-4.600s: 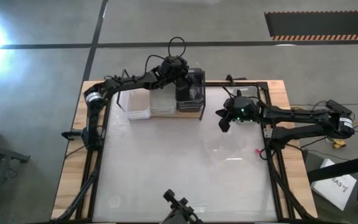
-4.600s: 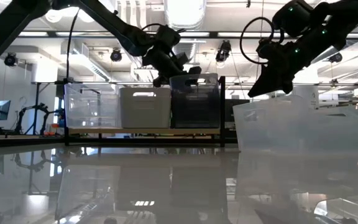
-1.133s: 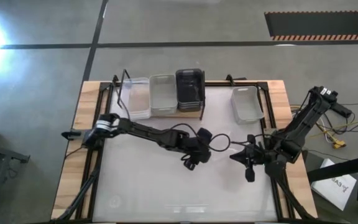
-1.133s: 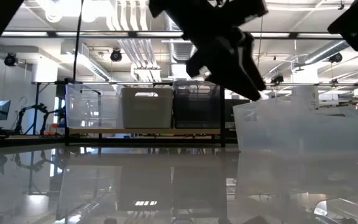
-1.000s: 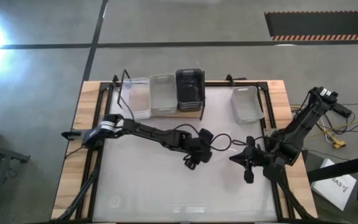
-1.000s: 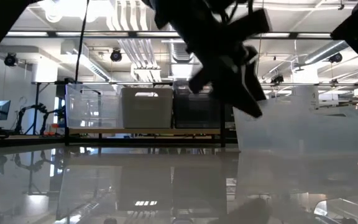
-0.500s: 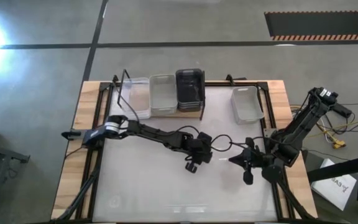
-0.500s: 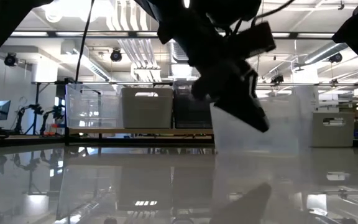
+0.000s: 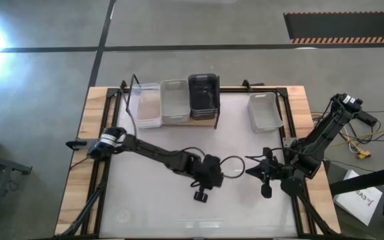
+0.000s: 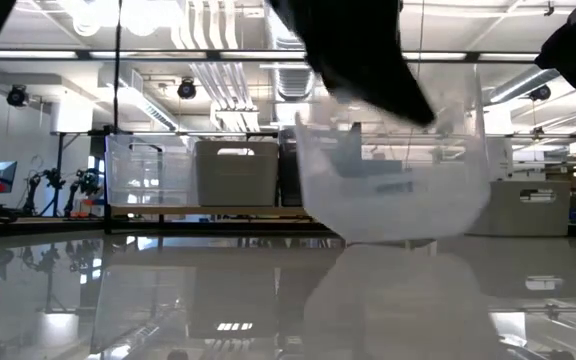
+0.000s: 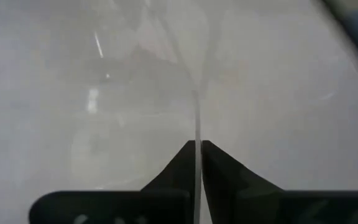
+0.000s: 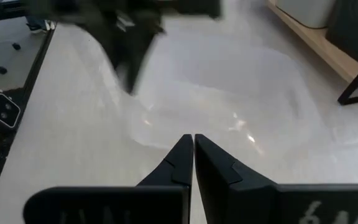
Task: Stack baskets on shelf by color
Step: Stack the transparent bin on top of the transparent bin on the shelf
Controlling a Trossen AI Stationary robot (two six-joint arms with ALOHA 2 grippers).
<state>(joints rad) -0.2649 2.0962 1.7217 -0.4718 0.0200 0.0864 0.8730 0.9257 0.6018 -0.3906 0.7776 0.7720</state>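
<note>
From above, I see a small wooden shelf in a thin black wire frame (image 9: 172, 121) at the far edge of the shiny white table (image 9: 152, 200). On the shelf stand a see-through white plastic basket (image 9: 148, 105), a light grey plastic basket (image 9: 175, 102) and a dark grey plastic basket (image 9: 203, 93), side by side. Another light grey basket (image 9: 265, 111) sits on the table, off to the right of the shelf. The left gripper (image 9: 201, 195) reaches out over the middle of the table. The right gripper (image 9: 255, 172) waits near the table's right side

From table height, a clear see-through plastic basket (image 10: 393, 185) hangs tilted above the table top, under a dark arm. The shelf (image 10: 228, 211) with its three baskets stands far behind it

In the left wrist view, the left gripper (image 11: 197, 163) is squeezed tight on the thin wall of the clear basket (image 11: 197, 134), one finger on each side

In the right wrist view, the right gripper (image 12: 193, 152) is closed and holds nothing. The clear basket (image 12: 229, 106) shows just ahead of it
</note>
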